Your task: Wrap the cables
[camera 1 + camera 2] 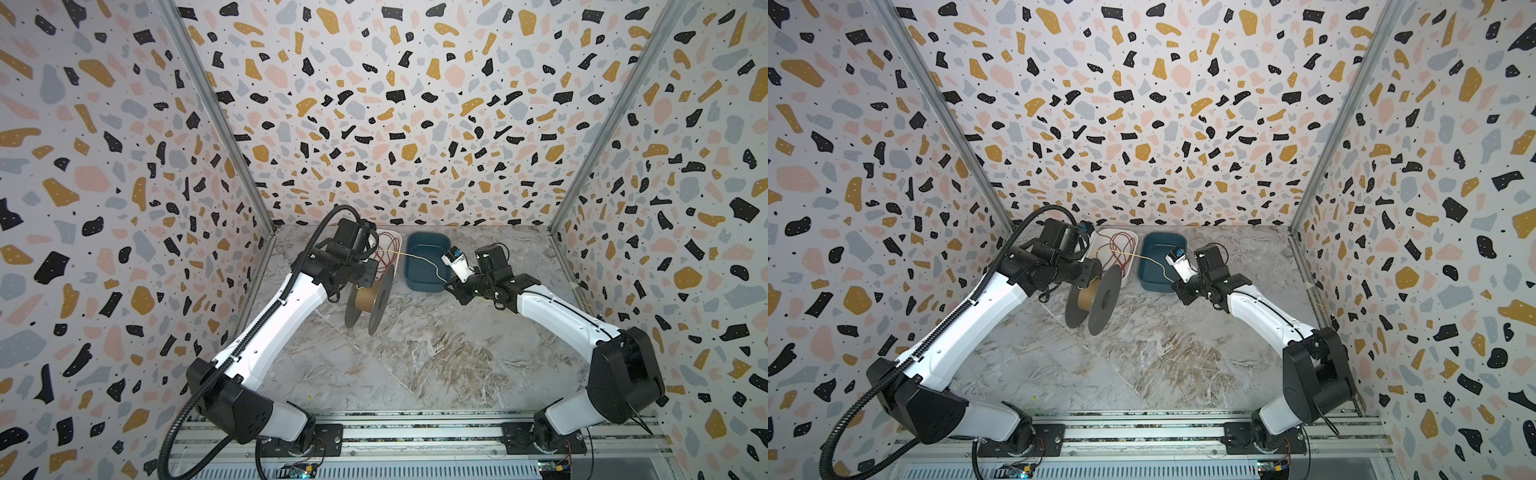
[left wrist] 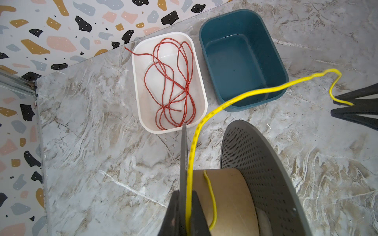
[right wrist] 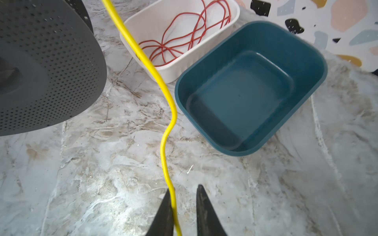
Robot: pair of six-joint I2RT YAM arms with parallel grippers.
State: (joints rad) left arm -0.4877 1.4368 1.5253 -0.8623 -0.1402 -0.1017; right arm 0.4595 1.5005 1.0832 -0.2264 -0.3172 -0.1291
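pinching the spool (image 2: 225, 194) in the left pincer (image 2: 185, 208), right pincer (image 3: 183, 194) spread around yellow cable (image 3: 163, 143).

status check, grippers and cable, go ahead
Status: left gripper shut on spool flange. Then right gripper open, jaws astride yellow cable. It runs slack from the spool over teal bin. Meanwhile red cable loose in white tray.

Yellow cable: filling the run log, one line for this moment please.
left pincer: shut on spool | right pincer: open, yellow cable between jaws | red cable: in white tray
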